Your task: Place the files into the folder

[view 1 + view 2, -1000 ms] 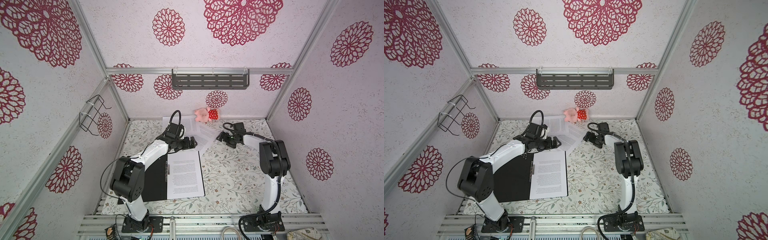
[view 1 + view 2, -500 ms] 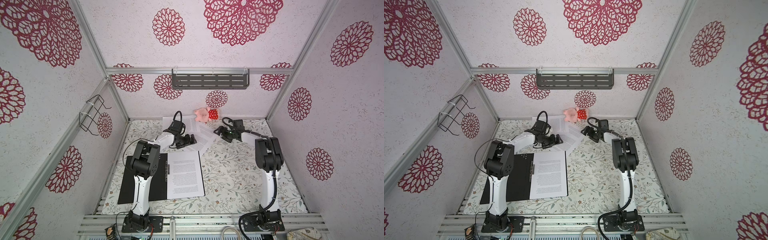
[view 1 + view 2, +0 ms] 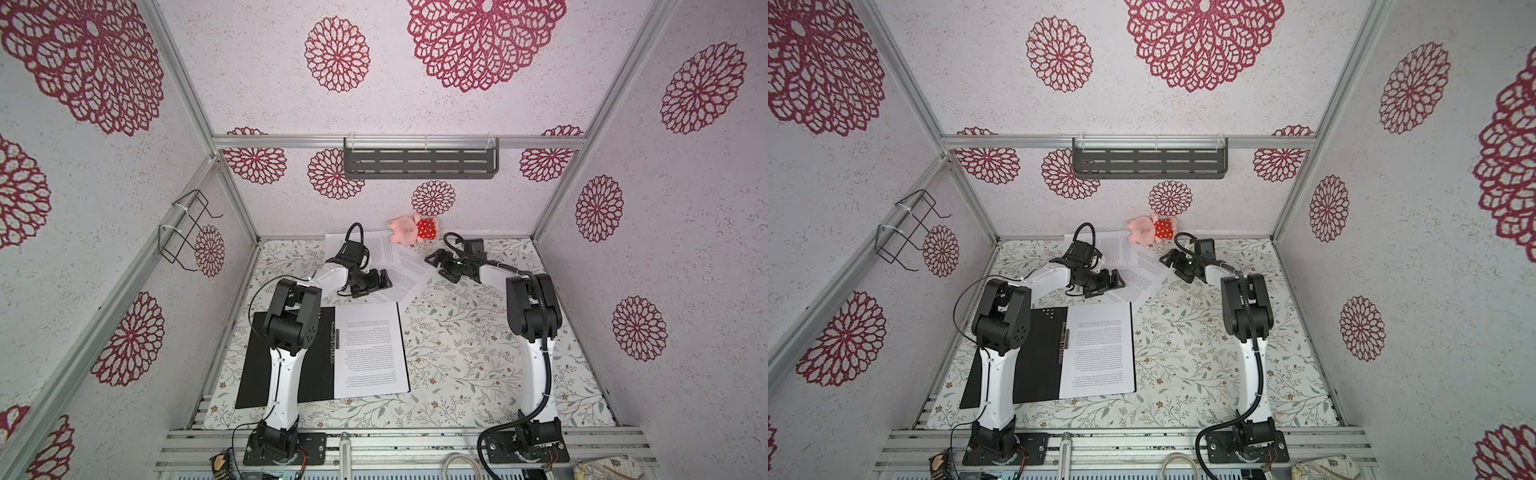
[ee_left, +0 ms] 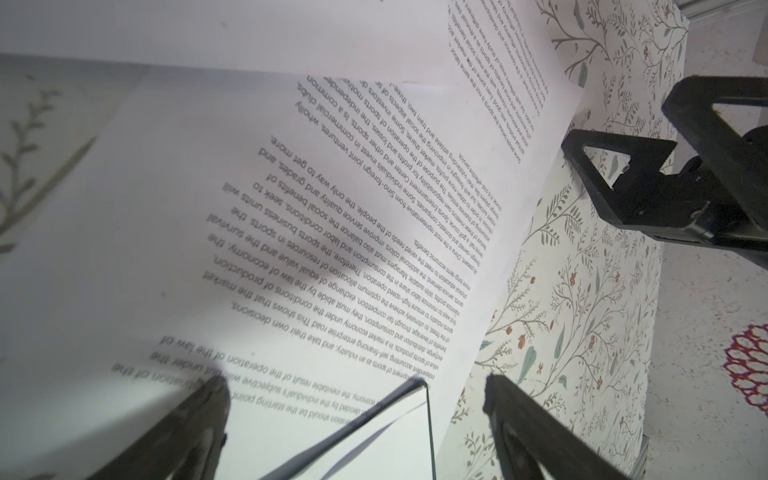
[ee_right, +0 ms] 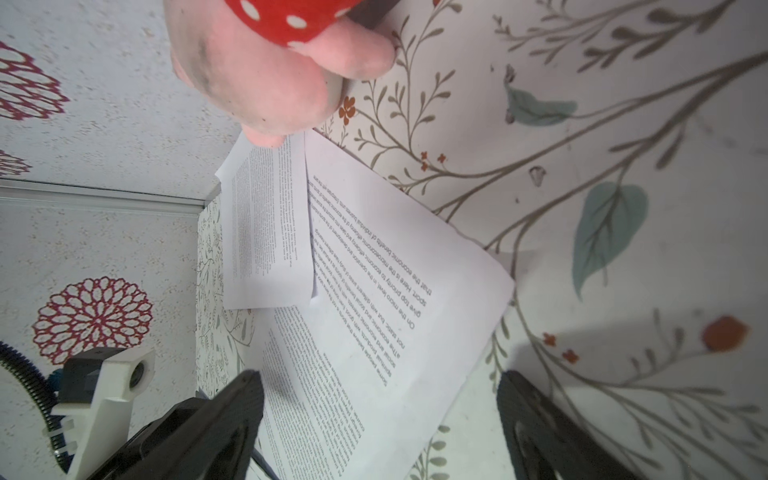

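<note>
While one sheet (image 3: 370,349) sits in folder (image 3: 257,365), we hold L gripper (image 3: 376,281) + R gripper (image 3: 436,264) beyond folder, at loose files (image 3: 409,274) | fingers wide, empty | prob. to pinch next sheet

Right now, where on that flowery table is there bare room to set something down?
Widest bare patch: floral tablecloth between the open black folder, holding a printed white sheet, and the right arm. Crowded: the far edge, with loose printed sheets and pink plush toy.

The sheets (image 3: 370,349) were matt white paper; the open folder (image 3: 254,365) showed matt black plastic. The pig toy (image 3: 405,230) was soft pink plush, the rails (image 3: 291,142) brushed metal.
</note>
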You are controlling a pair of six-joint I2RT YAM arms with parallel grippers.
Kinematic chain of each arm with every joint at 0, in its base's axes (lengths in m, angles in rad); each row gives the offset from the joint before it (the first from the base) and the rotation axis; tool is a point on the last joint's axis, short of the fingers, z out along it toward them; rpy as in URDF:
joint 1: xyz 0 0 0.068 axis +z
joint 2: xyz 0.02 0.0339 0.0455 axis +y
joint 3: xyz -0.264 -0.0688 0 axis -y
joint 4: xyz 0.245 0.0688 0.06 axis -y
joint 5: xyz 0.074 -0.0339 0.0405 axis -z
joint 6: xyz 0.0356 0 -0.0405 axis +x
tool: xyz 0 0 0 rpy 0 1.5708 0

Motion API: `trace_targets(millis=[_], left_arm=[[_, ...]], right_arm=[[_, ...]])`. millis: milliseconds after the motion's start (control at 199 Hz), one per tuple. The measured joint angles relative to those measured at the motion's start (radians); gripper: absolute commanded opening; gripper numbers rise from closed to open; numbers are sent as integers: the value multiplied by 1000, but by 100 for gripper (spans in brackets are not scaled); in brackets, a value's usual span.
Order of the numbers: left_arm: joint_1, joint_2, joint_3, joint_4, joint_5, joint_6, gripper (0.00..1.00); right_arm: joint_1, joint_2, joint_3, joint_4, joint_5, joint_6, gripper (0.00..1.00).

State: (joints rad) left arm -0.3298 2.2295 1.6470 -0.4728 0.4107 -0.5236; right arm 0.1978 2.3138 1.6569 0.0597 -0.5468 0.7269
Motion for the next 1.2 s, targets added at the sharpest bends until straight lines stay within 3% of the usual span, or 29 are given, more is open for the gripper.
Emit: trace_targets(millis=[542, 858, 1204], left_arm=[[-2, 3, -1, 8, 5, -1, 99], [-4, 4, -1, 15, 14, -2, 99], [-4, 5, -1, 16, 20, -2, 99]], right_arm=[[54, 2, -75, 165, -68, 133, 90], [126, -49, -265, 405, -37, 271, 74], [178, -97, -431, 592, 86, 409, 60]])
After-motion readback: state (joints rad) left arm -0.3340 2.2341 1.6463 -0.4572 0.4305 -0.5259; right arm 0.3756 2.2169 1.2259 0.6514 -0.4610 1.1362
